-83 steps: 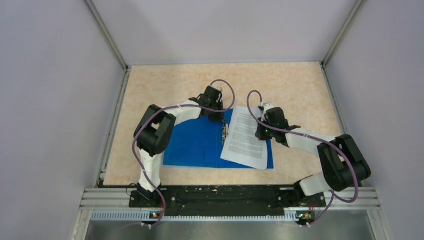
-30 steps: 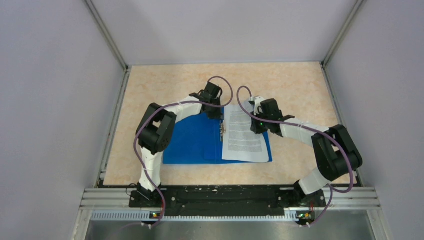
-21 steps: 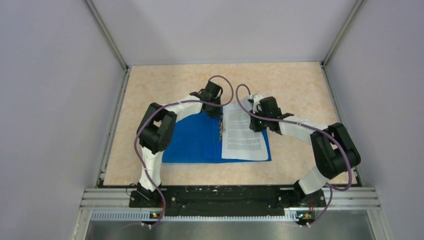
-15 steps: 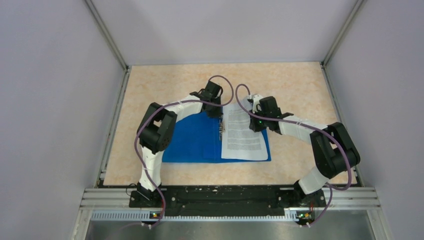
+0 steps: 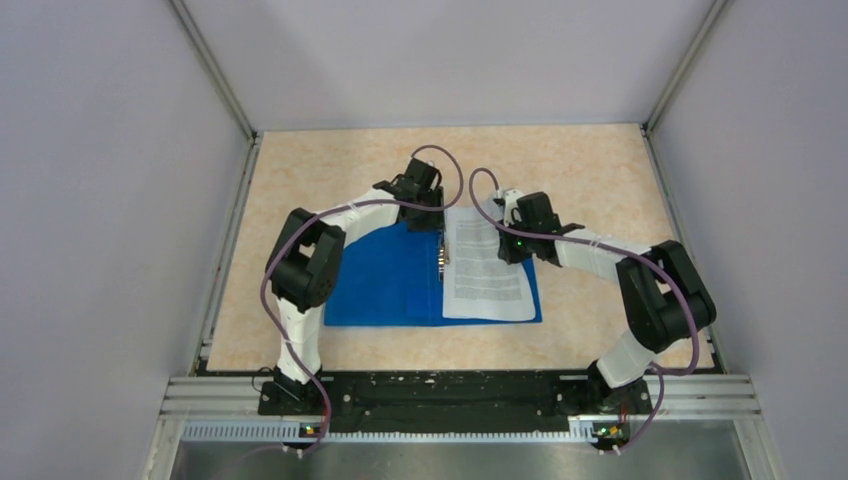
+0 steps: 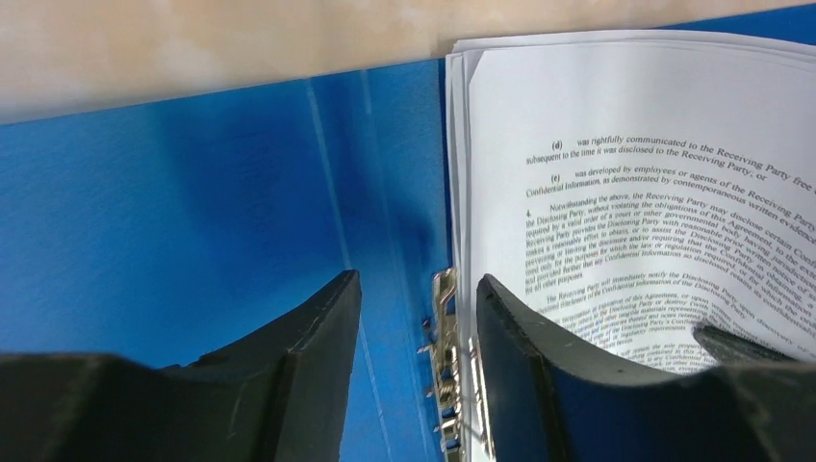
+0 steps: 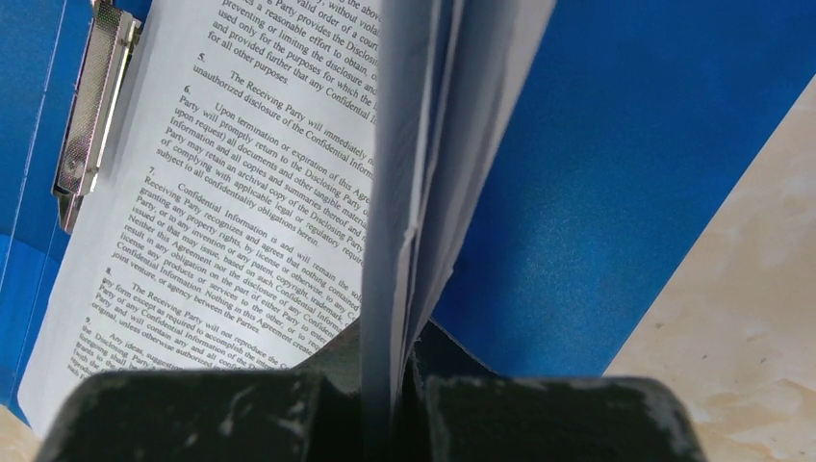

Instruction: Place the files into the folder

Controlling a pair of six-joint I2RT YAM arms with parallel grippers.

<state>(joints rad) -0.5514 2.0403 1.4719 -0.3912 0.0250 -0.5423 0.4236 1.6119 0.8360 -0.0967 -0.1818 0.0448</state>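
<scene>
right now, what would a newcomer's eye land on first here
The bright-blue folder lying open in the middle of the beige table, with the files on its right half. Then the right gripper, shut on a curled-up edge of the files, and the left gripper, open above the metal spine clip.

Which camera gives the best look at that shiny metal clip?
The right wrist view: the metal clip shows large and sharp along the files' edge. The left wrist view catches only part of it; from above it is a tiny glint.
</scene>
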